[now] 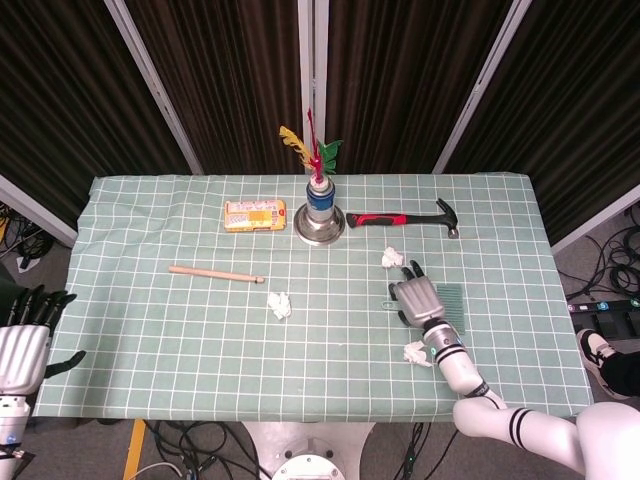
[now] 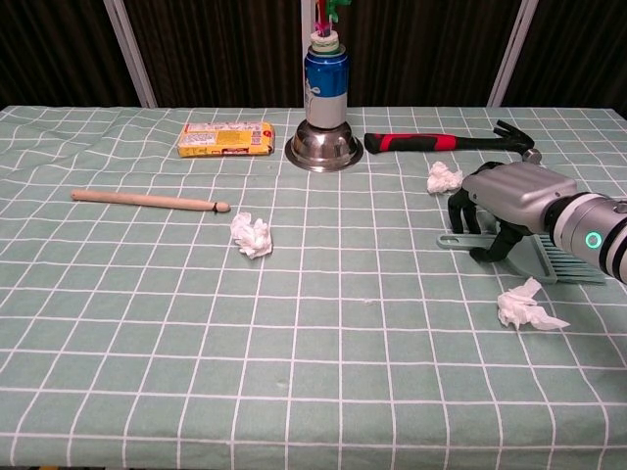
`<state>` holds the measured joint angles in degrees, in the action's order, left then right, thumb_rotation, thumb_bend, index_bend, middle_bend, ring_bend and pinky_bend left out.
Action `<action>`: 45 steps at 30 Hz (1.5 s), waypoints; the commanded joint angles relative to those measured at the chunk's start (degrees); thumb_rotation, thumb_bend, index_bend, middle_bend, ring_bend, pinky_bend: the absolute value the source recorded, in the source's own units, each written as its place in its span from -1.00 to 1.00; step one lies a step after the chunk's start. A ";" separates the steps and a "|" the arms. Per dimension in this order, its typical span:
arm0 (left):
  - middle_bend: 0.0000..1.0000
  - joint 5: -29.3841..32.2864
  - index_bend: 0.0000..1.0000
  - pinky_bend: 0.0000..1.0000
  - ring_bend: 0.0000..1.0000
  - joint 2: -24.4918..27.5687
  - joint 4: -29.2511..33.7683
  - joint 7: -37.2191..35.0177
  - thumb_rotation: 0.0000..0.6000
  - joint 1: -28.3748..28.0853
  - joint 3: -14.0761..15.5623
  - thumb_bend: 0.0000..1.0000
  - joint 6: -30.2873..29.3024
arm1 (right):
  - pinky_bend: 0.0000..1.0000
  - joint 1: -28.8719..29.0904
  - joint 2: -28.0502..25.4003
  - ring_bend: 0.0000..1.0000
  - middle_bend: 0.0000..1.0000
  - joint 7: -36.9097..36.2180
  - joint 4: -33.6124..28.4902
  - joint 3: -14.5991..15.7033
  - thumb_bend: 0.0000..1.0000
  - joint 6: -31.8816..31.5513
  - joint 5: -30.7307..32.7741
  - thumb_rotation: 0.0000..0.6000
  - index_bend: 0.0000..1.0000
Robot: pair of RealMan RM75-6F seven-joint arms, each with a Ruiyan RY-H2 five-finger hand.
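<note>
The right hand [image 2: 505,204] is found lowered over the handle end of a small grey-green dustpan [image 2: 558,257], which lies flat on the counter [image 2: 294,333] toward the robot's right, between two crumpled paper wads [image 2: 444,177] [image 2: 527,305]. The fingers [image 2: 464,211] are curled downward with the tips at or just above the pan's handle and front edge; no closed grasp is visible, and actual contact cannot be confirmed. The step in hand is judged to be the approach to a grasp on the dustpan, with the grasp itself not yet made. The next move is judged to call for the fingers to be closed around the handle so that the pan is held firmly, and care is needed that the pan is not pushed along the cloth. The left hand [image 1: 22,340] is seen only in the head view, off the counter's near left edge, fingers apart and holding nothing. Also noted: a third wad [image 2: 252,235], a wooden stick [image 2: 147,201], a red-handled hammer [image 2: 446,142], a blue can on a steel bowl [image 2: 324,147] with coloured feathers [image 1: 312,152], and a yellow packet [image 2: 226,139] whose printing is too small to be read. No brand or label is legible.
</note>
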<state>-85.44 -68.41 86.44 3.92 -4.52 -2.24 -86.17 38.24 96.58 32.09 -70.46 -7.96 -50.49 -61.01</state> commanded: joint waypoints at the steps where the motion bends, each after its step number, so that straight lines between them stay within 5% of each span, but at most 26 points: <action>1: -0.67 -0.02 -0.63 -0.90 -0.92 -0.02 -0.05 -0.02 1.00 0.05 -0.02 -1.00 -0.11 | -0.83 -0.34 -1.87 -0.58 0.19 -1.71 -2.23 -0.34 -0.35 -1.80 -1.75 1.00 0.19; 8: -0.67 -0.08 -0.63 -0.90 -0.92 0.21 0.46 0.32 1.00 0.11 -0.11 -1.00 -0.33 | -0.69 -0.19 -11.49 -0.50 0.24 -15.09 -8.49 -3.38 -0.35 -4.30 -10.05 1.00 0.27; 13: -0.67 -0.14 -0.63 -0.90 -0.92 0.61 1.55 1.52 1.00 0.24 -0.16 -1.00 -0.68 | -0.67 4.34 -13.92 -0.49 0.24 -34.94 -2.43 -4.74 -0.31 1.62 -17.61 1.00 0.27; 22: -0.67 0.69 -0.63 -0.90 -0.92 2.52 5.91 5.49 1.00 0.80 -0.42 -1.00 -1.39 | -0.61 13.35 -4.49 -0.49 0.25 -65.41 23.64 -0.52 -0.07 1.50 -30.97 1.00 0.30; 31: -0.67 1.23 -0.63 -0.90 -0.92 3.90 9.46 8.92 1.00 1.07 -0.54 -1.00 -1.66 | -0.58 17.66 5.28 -0.49 0.25 -81.63 42.43 4.82 0.12 1.10 -34.99 1.00 0.30; 39: -0.68 1.87 -0.63 -0.90 -0.92 4.32 10.80 10.26 1.00 1.10 -0.60 -1.00 -1.33 | -0.55 18.91 11.24 -0.49 0.25 -92.10 51.00 9.41 0.19 0.83 -37.30 1.00 0.30; 45: -0.68 2.02 -0.63 -0.90 -0.92 4.55 11.24 10.34 1.00 0.94 -0.56 -1.00 -0.84 | -0.54 19.04 12.75 -0.49 0.25 -100.19 51.49 10.60 0.21 -2.52 -37.57 1.00 0.30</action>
<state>-83.42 -63.87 97.67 14.25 -3.58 -2.80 -87.00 57.12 108.52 -65.26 -19.08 1.85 -51.19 -98.22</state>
